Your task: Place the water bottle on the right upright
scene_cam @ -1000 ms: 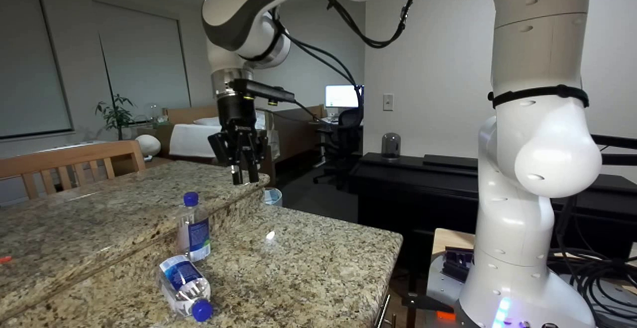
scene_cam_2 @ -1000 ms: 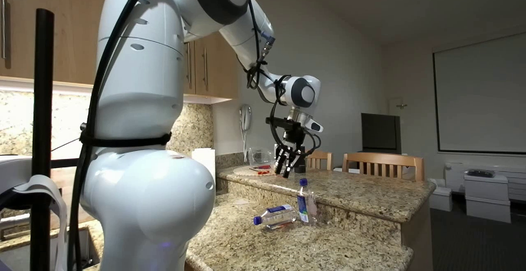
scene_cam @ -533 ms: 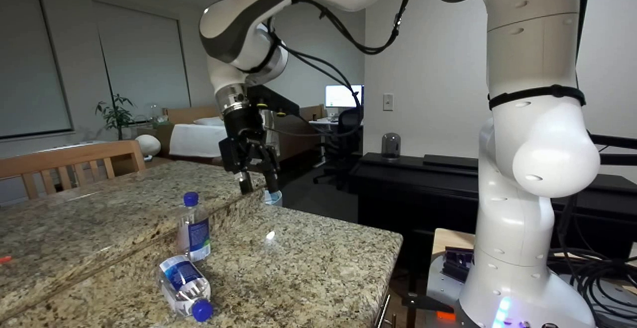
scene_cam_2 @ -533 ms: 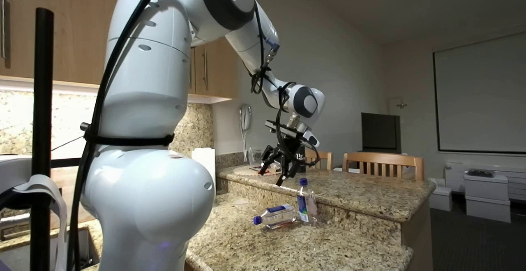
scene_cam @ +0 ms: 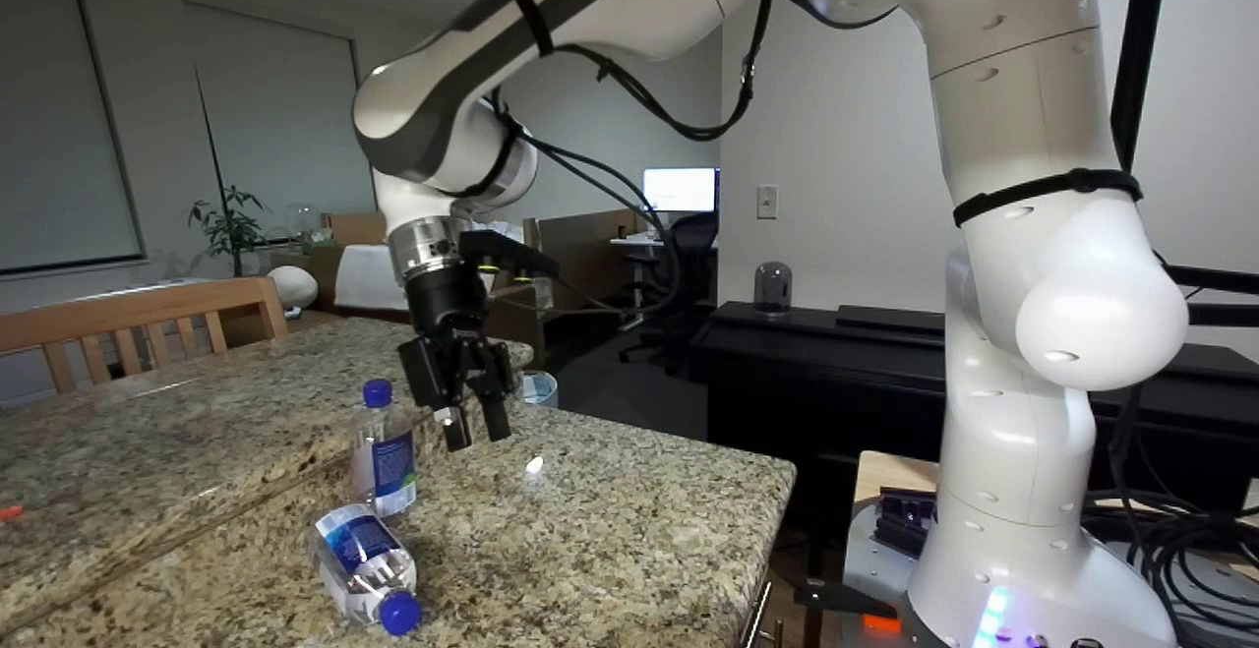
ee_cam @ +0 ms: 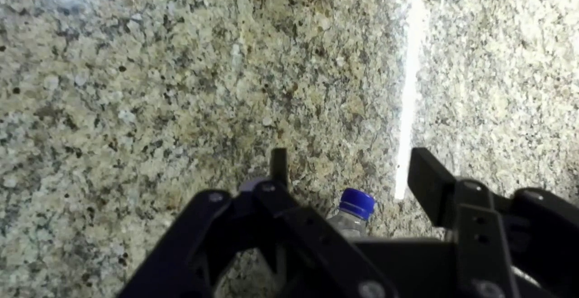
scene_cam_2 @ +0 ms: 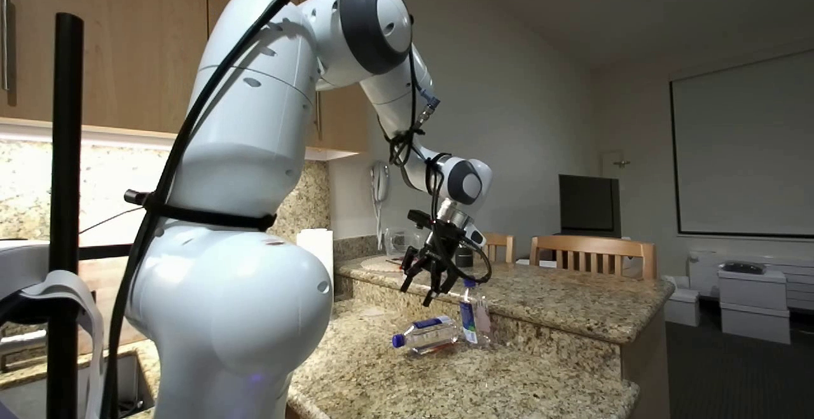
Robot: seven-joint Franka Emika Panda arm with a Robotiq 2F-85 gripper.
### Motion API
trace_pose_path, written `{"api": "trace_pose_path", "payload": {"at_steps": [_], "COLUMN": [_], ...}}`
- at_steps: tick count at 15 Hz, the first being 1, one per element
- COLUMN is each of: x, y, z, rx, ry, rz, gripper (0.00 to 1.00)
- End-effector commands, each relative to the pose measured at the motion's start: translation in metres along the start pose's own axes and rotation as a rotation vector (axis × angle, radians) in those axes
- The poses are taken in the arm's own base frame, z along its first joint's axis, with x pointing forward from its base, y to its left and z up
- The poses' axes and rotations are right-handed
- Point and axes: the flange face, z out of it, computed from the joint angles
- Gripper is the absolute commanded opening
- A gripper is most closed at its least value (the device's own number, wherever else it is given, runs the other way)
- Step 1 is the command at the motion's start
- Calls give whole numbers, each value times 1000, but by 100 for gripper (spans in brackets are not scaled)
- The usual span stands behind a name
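The water bottle lies on its side on the lower granite counter, clear with a blue label and blue cap. It also shows in an exterior view. A near-identical second bottle stands upright beside it against the raised ledge, also in an exterior view. My gripper is open and empty above the lower counter, higher than the lying bottle in both exterior views. In the wrist view, a blue cap and clear neck show between the open fingers; the body is hidden behind the gripper.
The raised granite ledge runs behind the bottles, its top near gripper height. The lower counter ends at an edge towards the robot base. Wooden chairs stand behind the ledge. A dark cylinder stands on the ledge.
My gripper has moved down towards the lower counter, with the wrist tilting. Its fingers stand wider apart than a second ago. Both bottles have not moved.
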Motion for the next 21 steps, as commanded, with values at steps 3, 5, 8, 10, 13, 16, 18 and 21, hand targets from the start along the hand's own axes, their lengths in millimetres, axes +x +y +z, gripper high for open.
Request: {"api": "trace_pose_path", "payload": {"at_steps": [3,5,8,10,13,16,18,21], "x": [19,23,28,31,37,43,47,54], "y": [-34,-43,-50,-52,-54,-56,-56,-51], "z": [-3,-7,-14,-18,-23,-25,-25,-26], "rx": [-127,-177,-235,-264,-306,-336,-357,-385], "ry": [100,137,194,236,293,349,379,405], "rz": [-99,-116,-130,-136,-142,-142,-133,-107], "gripper": [27,14,6,3,8,8,8,7]}}
